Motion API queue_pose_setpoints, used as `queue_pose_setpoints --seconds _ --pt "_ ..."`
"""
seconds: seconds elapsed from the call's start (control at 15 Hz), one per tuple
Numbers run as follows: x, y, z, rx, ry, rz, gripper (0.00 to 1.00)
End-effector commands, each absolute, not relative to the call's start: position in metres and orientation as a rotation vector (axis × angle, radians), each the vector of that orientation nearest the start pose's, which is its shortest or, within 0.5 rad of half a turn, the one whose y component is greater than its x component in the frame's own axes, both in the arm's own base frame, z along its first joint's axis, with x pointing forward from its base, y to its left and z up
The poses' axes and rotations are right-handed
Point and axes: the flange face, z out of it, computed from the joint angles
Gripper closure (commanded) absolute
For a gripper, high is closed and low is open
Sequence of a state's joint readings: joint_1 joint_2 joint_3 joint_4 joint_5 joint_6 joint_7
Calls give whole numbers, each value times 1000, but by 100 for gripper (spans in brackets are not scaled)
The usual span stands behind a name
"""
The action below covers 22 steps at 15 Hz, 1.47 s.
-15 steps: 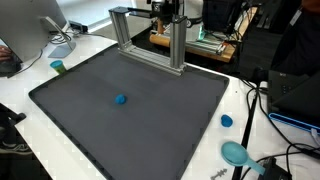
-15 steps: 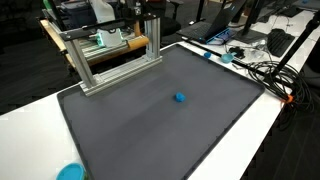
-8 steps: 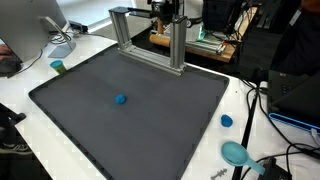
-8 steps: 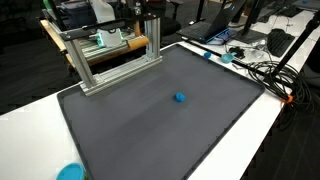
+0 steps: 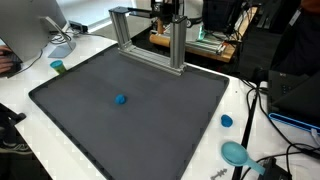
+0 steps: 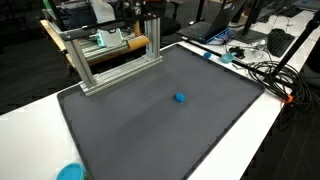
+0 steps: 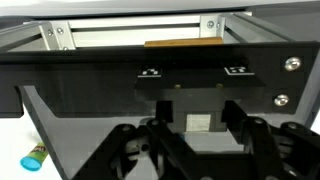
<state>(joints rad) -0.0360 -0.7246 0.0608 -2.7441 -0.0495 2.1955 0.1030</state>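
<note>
The pincer point(image 7: 198, 140) stood open and empty, facing the aluminium frame point(image 5: 179, 45) at the 12 o'clock edge of the dark mat point(image 5: 160, 110) on the desk point(image 5: 25, 82). The frame appeared rigid, heavy and grooved; its top crossbar offered the firmest hold.

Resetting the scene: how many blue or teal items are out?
4: blue piece on the dark mat; blue cap and teal dish on the white table beside it; teal cylinder off the opposite edge. The frame may hide more.
</note>
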Motion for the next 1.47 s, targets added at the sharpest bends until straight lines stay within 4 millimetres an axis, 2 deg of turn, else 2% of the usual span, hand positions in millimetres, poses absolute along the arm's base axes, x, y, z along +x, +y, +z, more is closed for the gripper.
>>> queue_pose_setpoints --seconds 0.0,0.13,0.27,0.4,0.47,0.6,0.8,0.93,1.07,1.27,1.33,1.4 --pt "335 1 439 -3209 170 -218 24" --pt "334 -3 438 -3211 164 -203 8" --pt "332 -5 440 -3203 171 -205 6" --pt "332 -3 442 -3197 162 -216 21" --pt "332 -3 442 -3195 160 -217 32" --pt "332 -1 439 -3193 151 -214 43" --pt "331 5 435 -3192 147 -231 48" --pt "335 6 435 -3208 166 -242 41" --pt "337 7 433 -3212 164 -225 25" --pt "340 7 430 -3207 155 -188 17" --pt "340 6 429 -3192 156 -182 38" --pt "339 6 427 -3178 146 -169 47"
